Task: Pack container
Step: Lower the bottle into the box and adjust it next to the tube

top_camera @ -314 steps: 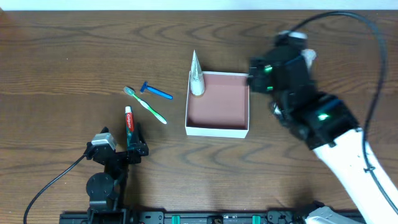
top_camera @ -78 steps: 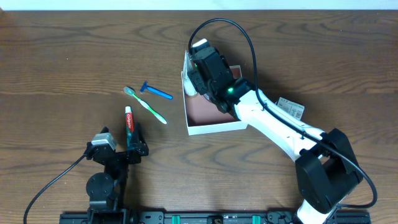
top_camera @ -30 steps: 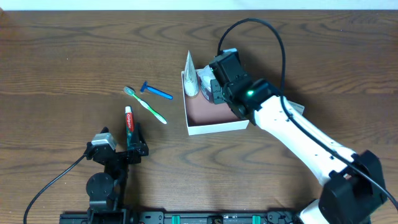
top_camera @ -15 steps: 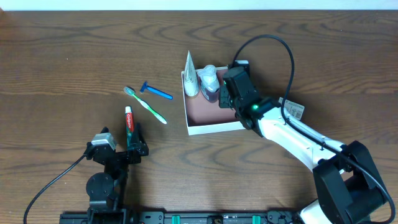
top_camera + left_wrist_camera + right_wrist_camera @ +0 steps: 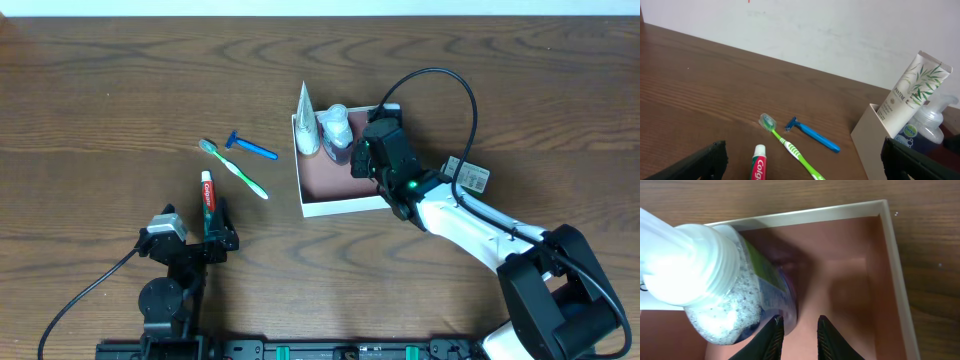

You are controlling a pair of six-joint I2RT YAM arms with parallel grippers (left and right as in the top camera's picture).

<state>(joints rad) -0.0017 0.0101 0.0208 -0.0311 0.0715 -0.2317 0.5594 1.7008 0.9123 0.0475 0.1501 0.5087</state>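
The right gripper [image 5: 797, 336] hangs low inside the container [image 5: 892, 255], pointing down at its reddish-brown floor. Its two fingers [image 5: 773, 336] are slightly parted, with only bare floor between them, so it grips nothing. Just beside the fingers a clear pump bottle [image 5: 725, 287] with a white cap stands upright on the floor near the container's far wall; whether a finger touches its base cannot be told. Next to the bottle, in the container's far left corner, a white tube [image 5: 308, 118] stands on its cap end, leaning along the left wall with its flat tip up above the rim. The container lies flat on the table [image 5: 120, 90] with its open side up. It is square, so it has no clear long axis, and its walls sit slightly turned against the table's edge. The near half of its floor is bare, and the right arm reaches in over its right wall. To the container's left, apart from it, lie a blue razor [image 5: 252, 147], then a green and white toothbrush [image 5: 236, 168], then a red and white toothpaste tube [image 5: 208, 195]. The left gripper [image 5: 804, 145] sits nearest that toothpaste, farthest from the container, with its jaws spread wide and empty. To the container's right a small box [image 5: 468, 175] lies beside the arm.
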